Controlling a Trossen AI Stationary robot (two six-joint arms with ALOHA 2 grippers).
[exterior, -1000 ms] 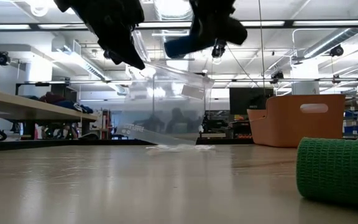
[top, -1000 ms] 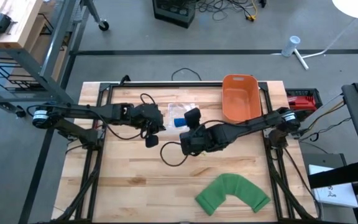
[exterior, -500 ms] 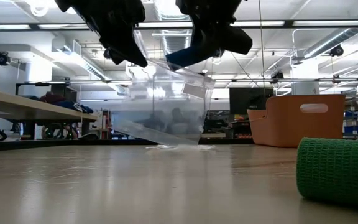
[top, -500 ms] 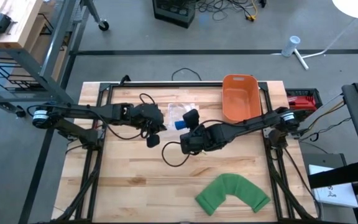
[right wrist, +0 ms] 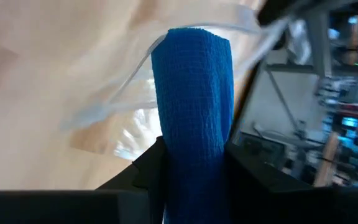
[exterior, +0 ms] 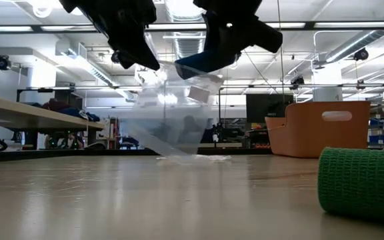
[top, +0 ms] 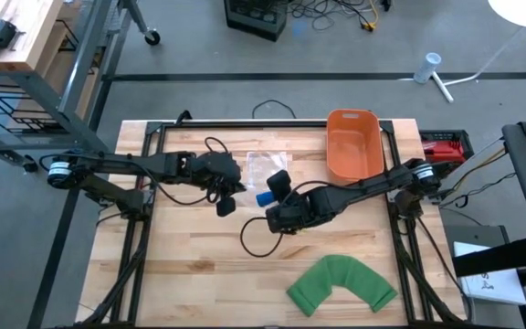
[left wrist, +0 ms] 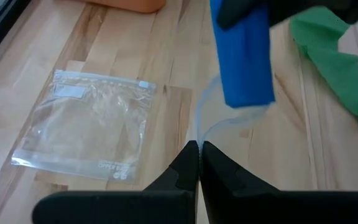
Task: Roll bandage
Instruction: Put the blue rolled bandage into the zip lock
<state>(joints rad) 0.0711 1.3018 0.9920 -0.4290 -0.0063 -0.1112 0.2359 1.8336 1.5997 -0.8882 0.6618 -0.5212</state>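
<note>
The blue roll (right wrist: 192,99) was held near the centre of the high view, above the table, clamped between the right gripper (top: 273,187) fingers — its jaws part-spread and pinching the roll. In the left wrist view the roll (left wrist: 241,56) stood at the mouth of a clear bag (left wrist: 225,121) whose edge the left gripper (left wrist: 197,152) pinched with its jaws pressed together. In the low view that bag (exterior: 169,117) hung from the left gripper, its bottom near the table.

This roll appeared already wound and was entering the bag. A second clear bag (top: 265,163) lay flat at upper centre of the high view, beside an orange bin (top: 352,143).

The green bandage (top: 341,283) lay loose and unrolled at lower right of the table (top: 190,274) — by appearance, that part of the task remained.
</note>
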